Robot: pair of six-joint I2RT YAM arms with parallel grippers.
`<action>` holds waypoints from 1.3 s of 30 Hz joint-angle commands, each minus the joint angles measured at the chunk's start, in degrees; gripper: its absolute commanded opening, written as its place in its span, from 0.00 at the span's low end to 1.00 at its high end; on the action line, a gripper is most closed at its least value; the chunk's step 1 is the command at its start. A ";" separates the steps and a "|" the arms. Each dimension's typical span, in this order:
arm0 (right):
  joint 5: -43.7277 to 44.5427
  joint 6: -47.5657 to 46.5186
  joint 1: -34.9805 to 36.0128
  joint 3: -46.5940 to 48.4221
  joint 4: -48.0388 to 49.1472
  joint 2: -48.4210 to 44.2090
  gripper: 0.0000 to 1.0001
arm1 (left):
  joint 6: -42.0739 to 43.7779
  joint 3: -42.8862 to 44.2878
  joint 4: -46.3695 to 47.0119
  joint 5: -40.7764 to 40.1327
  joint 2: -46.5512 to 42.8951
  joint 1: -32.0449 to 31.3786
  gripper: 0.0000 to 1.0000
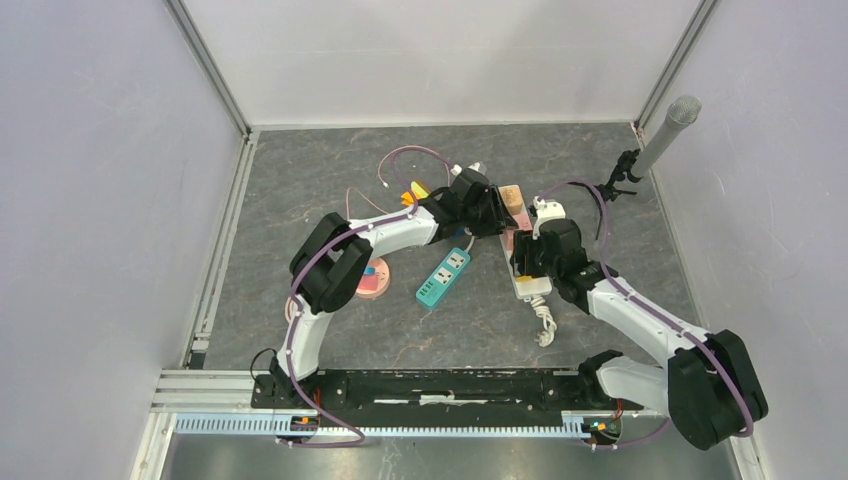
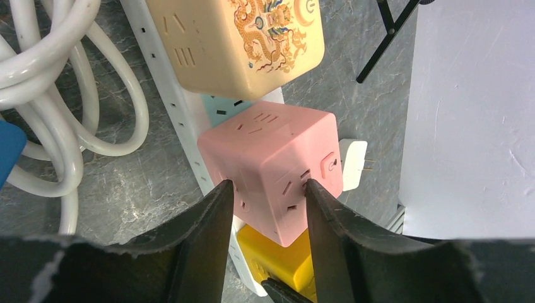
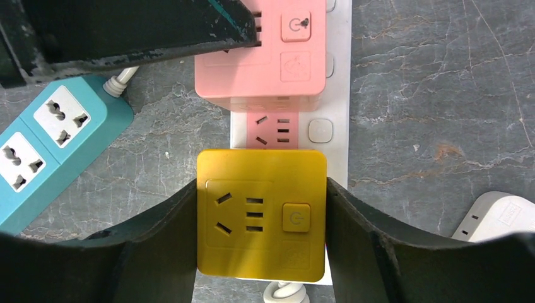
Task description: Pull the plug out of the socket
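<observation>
left gripper [image 2: 268, 189] on pink cube [image 2: 265, 145], right gripper [image 3: 262, 188] on yellow cube [image 3: 262, 218] (only right grip tight)

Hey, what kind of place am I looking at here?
Most likely a robotics lab test cell. Plain white panels in an aluminium frame wall in a grey tabletop, two robot arms are bolted to a rail at its edge, and a microphone stands in a corner.
</observation>
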 commanded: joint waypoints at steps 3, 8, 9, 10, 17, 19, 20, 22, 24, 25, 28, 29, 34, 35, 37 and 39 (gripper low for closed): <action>3.31 2.27 0.65 2.91 -2.94 0.81 0.00 | -0.70 -1.17 -2.69 -4.06 2.31 -0.44 0.48; 0.88 4.32 0.66 3.32 -0.74 -0.92 0.00 | -0.22 -1.60 -2.25 -3.61 2.28 -0.46 0.43; 0.42 4.43 0.63 3.57 -0.40 -1.38 0.00 | -0.18 -1.57 -2.25 -3.42 2.43 -0.53 0.42; 0.13 4.48 0.62 3.77 0.01 -1.87 0.00 | -0.13 -1.58 -2.17 -3.27 2.56 -0.54 0.42; 2.79 3.01 0.83 3.87 -0.24 -1.76 0.00 | 0.39 -1.15 -1.96 -4.09 2.69 -0.96 0.42; 5.62 1.27 2.06 3.99 -0.54 -0.59 0.00 | 0.59 -1.25 -1.99 -3.84 2.66 -1.07 0.41; 6.70 0.43 2.80 4.42 -1.03 0.26 0.00 | 0.77 -1.29 -1.90 -3.31 2.64 -1.05 0.41; 7.61 0.12 3.96 5.40 -1.33 1.44 0.00 | 1.10 -1.37 -1.90 -2.89 2.27 -1.07 0.41; 7.10 0.20 4.64 5.99 -0.72 2.19 0.00 | 1.27 -1.39 -1.85 -2.06 2.08 -1.07 0.41; 6.98 0.32 4.83 6.15 -0.63 2.39 0.00 | 1.36 -1.33 -1.97 -1.52 2.04 -1.07 0.41; 5.99 1.03 4.69 6.56 -0.81 2.03 0.00 | 1.24 -0.74 -3.12 -0.36 2.22 -0.99 0.41; 4.54 1.04 4.39 6.88 -0.93 1.44 0.00 | 0.90 -0.50 -3.74 -0.18 2.38 -0.98 0.41; 0.68 1.96 3.15 9.58 -0.67 -1.04 0.00 | -0.82 -0.21 -4.27 0.98 3.24 -1.06 0.41; 0.64 1.85 3.20 10.09 -0.90 -0.83 0.00 | -0.99 -0.09 -4.31 1.14 3.38 -1.03 0.41; 1.18 0.92 3.26 9.81 -1.27 0.33 0.00 | -0.95 0.23 -4.90 0.91 3.57 -1.07 0.39; 3.80 -0.76 4.43 7.93 -0.51 1.55 0.00 | -0.84 0.24 -5.00 0.93 3.82 -1.00 0.37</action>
